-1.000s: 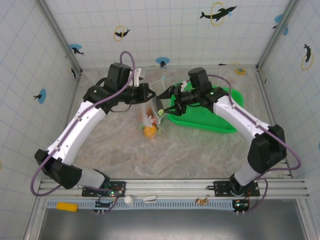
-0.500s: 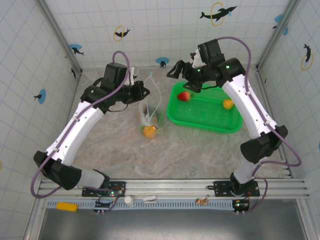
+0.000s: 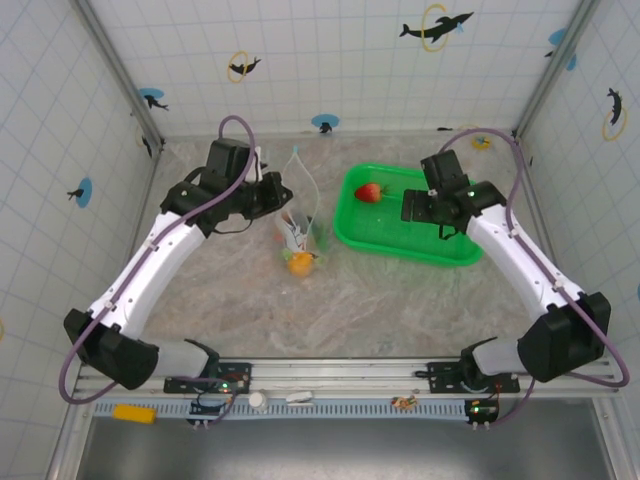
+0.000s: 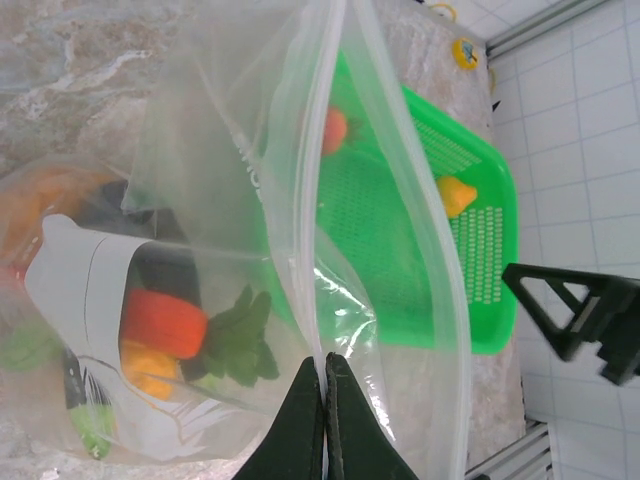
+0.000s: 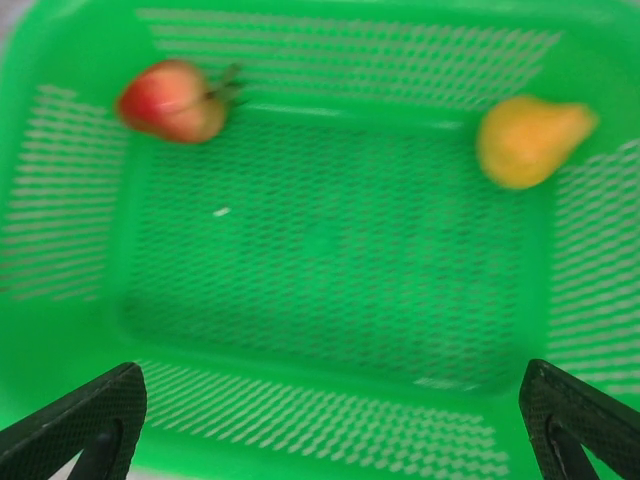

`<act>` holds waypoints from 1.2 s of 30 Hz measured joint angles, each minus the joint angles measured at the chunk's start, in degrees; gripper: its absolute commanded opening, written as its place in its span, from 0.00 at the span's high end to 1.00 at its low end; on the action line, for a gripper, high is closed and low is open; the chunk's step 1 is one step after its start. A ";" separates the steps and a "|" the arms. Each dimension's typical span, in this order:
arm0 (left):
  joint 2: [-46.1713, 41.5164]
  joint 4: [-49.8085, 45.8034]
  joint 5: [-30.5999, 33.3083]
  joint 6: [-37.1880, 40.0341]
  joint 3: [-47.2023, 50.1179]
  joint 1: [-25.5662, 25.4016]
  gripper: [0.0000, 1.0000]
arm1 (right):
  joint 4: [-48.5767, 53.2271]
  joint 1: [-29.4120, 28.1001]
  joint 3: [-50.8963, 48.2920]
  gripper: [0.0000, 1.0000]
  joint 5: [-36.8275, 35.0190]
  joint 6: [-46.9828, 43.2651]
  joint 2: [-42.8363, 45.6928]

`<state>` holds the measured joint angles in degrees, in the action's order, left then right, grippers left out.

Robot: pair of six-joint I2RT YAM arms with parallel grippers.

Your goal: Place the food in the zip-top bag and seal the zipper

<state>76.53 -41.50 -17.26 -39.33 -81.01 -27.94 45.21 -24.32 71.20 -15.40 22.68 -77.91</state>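
The clear zip-top bag (image 3: 300, 205) hangs upright from my left gripper (image 3: 283, 192), which is shut on one lip of its mouth (image 4: 325, 365). The zipper (image 4: 298, 200) stands open, its two strips spread apart. Food lies in the bottom of the bag: an orange carrot (image 4: 160, 322) with green leaves, a yellow piece (image 4: 145, 378) and an orange fruit (image 3: 300, 263). A red strawberry (image 5: 172, 100) and a yellow pear (image 5: 525, 145) lie in the green basket (image 5: 330, 250). My right gripper (image 5: 330, 430) hovers open and empty over the basket (image 3: 408, 238).
The basket sits right of the bag, near the back right. Tiled walls close the table on three sides. Bare marbled tabletop (image 3: 350, 300) stretches in front of the bag and basket. In the left wrist view, my right gripper's black fingers (image 4: 580, 315) show beyond the basket.
My right gripper has left the bag's mouth, swung up and right, come down over the basket and opened wide. The left gripper still holds the bag, shifted slightly left.
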 measured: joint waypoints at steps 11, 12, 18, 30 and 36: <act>-2.45 1.25 -0.46 0.07 4.09 0.74 1.00 | -16.63 15.52 -11.32 0.16 1.27 7.08 -2.36; -2.71 1.36 -0.55 0.07 4.63 0.85 1.00 | -17.40 15.89 -11.32 0.17 1.75 8.17 -4.00; -4.55 2.43 -1.38 0.04 7.67 1.05 1.00 | -18.51 15.54 -9.51 0.27 -0.22 15.85 -13.00; -7.06 2.89 -1.53 0.04 9.97 1.05 1.00 | -20.81 14.75 -2.23 0.19 -9.01 21.68 -25.68; -7.06 2.86 -1.51 0.04 9.97 1.05 1.00 | -21.70 14.40 1.51 0.26 -12.28 21.88 -29.49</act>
<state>69.47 -38.63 -18.76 -39.29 -71.05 -26.89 23.51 -9.91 72.71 -27.68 44.56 -107.39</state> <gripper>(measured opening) 0.042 0.753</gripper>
